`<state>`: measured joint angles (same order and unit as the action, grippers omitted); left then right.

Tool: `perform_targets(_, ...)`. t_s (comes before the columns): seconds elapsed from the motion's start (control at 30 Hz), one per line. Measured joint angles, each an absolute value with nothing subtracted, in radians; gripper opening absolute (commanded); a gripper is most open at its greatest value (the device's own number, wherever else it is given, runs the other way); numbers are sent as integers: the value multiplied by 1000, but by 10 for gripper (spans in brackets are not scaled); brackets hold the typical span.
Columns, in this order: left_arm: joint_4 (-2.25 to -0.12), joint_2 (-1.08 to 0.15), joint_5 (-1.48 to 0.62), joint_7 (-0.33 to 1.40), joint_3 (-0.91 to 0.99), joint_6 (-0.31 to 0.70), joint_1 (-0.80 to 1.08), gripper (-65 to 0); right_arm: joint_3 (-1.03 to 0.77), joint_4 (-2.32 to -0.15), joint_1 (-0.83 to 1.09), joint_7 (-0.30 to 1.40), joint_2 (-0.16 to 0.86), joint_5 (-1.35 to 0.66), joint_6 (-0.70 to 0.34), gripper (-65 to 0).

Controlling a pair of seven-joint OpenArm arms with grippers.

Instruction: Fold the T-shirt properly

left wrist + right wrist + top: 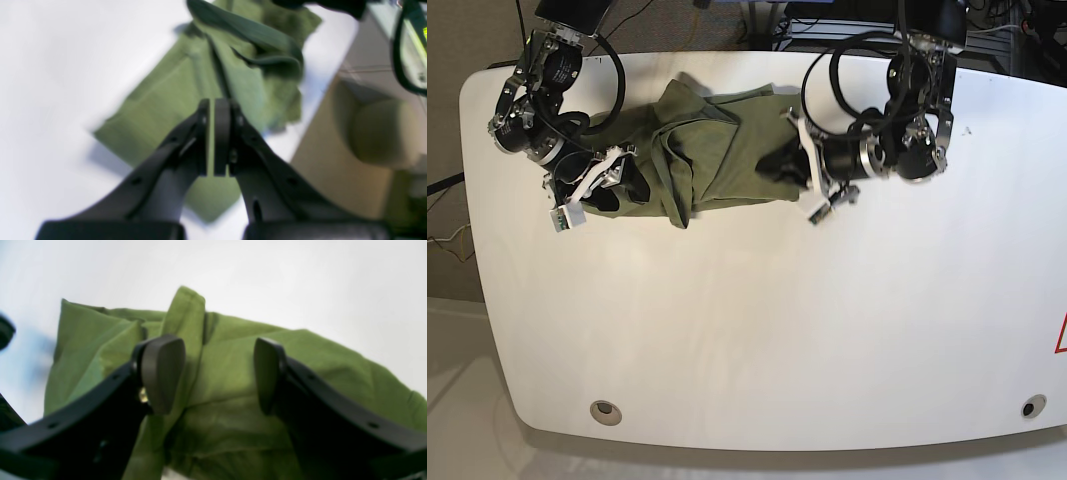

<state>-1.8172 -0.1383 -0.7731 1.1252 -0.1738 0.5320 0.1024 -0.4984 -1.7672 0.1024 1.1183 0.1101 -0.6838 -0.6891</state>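
One olive-green T-shirt (717,150) lies rumpled near the far edge of one white table (757,330), between two arms. The left gripper (213,106) is closed above the cloth with only a sliver between its pads; it pinches no fabric. The right gripper (218,373) hovers over the shirt, jaws apart and empty; most of the near tabletop is bare.

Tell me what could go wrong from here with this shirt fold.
1. The left gripper is shut, but it holds no cloth. If it comes down still shut, it could drag the T-shirt unevenly.
2. The right gripper hangs open over bunched fabric; closing there may grab several layers and lock in wrinkles.
3. The shirt lies crumpled near the table's far edge, so a pull that way could slide it off.
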Motion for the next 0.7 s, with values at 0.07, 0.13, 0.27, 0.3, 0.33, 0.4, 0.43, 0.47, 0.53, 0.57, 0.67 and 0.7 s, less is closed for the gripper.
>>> perform_targets(0.07,-1811,-160,-762,1143,-190,531,127,-491,-498,-1757,104,1119,112,-673,-689,-276)
perform_targets(0.13,-1800,-177,-751,1158,-203,531,143,-420,-501,-1748,107,1118,112,-669,-688,-266)
perform_targets(0.27,-1777,-193,-747,1162,-209,530,146,-340,-515,-1724,109,1121,112,-679,-688,-239)
perform_targets(0.3,-1770,-194,-746,1158,-209,526,140,-332,-527,-1713,107,1124,113,-688,-688,-233)
perform_targets(0.33,-1762,-194,-748,1157,-209,524,132,-323,-538,-1701,104,1132,115,-698,-688,-228)
perform_targets(0.4,-1746,-192,-748,1154,-208,523,121,-312,-561,-1679,101,1138,124,-718,-684,-224)
perform_targets(0.43,-1742,-192,-748,1150,-208,522,120,-308,-569,-1670,100,1141,128,-725,-684,-222)
perform_targets(0.47,-1739,-192,-748,1144,-207,521,118,-304,-585,-1652,98,1150,138,-746,-683,-221)
perform_targets(0.53,-1736,-192,-748,1134,-204,519,120,-299,-599,-1634,99,1157,150,-767,-682,-220)
perform_targets(0.57,-1736,-193,-748,1135,-204,519,123,-292,-604,-1622,101,1163,159,-776,-682,-217)
perform_targets(0.67,-1735,-192,-747,1135,-201,514,135,-280,-619,-1594,107,1166,192,-814,-681,-215)
perform_targets(0.7,-1738,-191,-746,1131,-198,510,142,-278,-624,-1581,112,1163,211,-832,-681,-215)
